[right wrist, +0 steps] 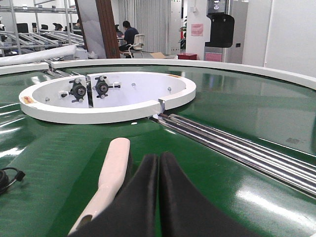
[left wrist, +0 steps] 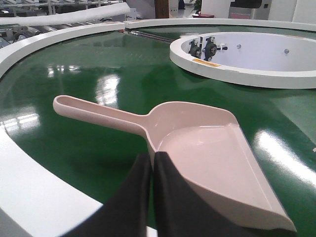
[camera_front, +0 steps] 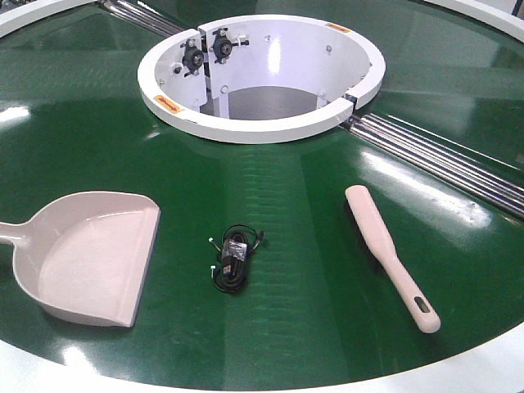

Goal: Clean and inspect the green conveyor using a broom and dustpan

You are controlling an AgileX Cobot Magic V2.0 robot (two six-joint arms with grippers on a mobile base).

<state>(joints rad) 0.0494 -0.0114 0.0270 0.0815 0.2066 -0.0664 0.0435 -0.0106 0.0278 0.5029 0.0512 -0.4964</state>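
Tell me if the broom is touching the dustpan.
Apart. The front view shows bare green conveyor and a black cable bundle between the broom and the dustpan.

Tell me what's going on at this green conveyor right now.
Nothing is being handled yet. The dustpan lies on the green conveyor at the left and the broom at the right, with a small black cable bundle between them. The left gripper sits just in front of the dustpan and the right gripper beside the broom's handle, both with fingers shut and empty. Sweeping has not started.
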